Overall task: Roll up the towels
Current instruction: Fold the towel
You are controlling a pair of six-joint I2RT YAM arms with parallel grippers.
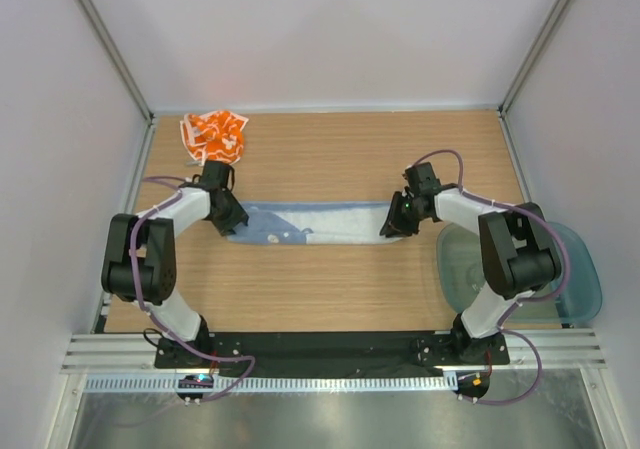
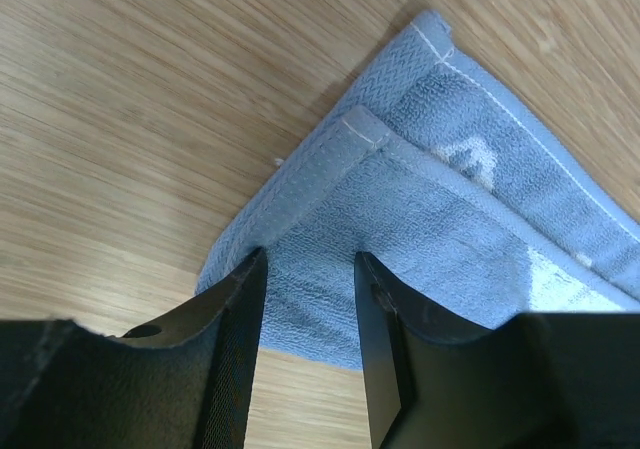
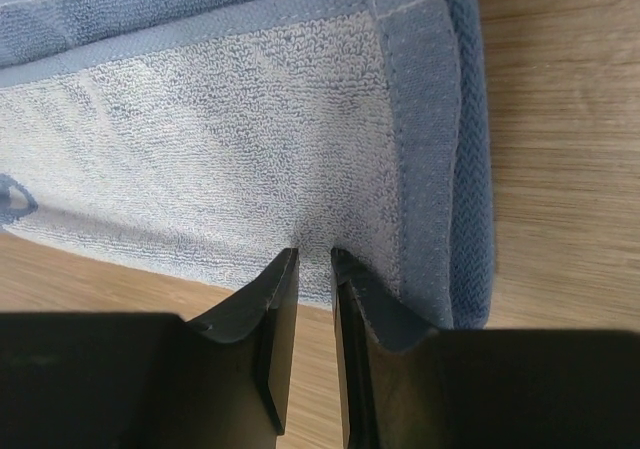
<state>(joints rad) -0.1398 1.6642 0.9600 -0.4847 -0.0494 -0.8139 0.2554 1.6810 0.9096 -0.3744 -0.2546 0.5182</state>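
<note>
Fingers of the right gripper (image 3: pixel 312 254) nearly meet, not yet pinching the near hem of the grey-blue towel (image 3: pixel 200 139), its stitched side edge just right of them. At the left gripper (image 2: pixel 310 259) the jaws stand parted astride its folded near edge; clamped or not, cannot tell. Beyond lies bare table (image 1: pixel 340 159), the orange-patterned towel (image 1: pixel 213 136) crumpled far past the left jaws.
</note>
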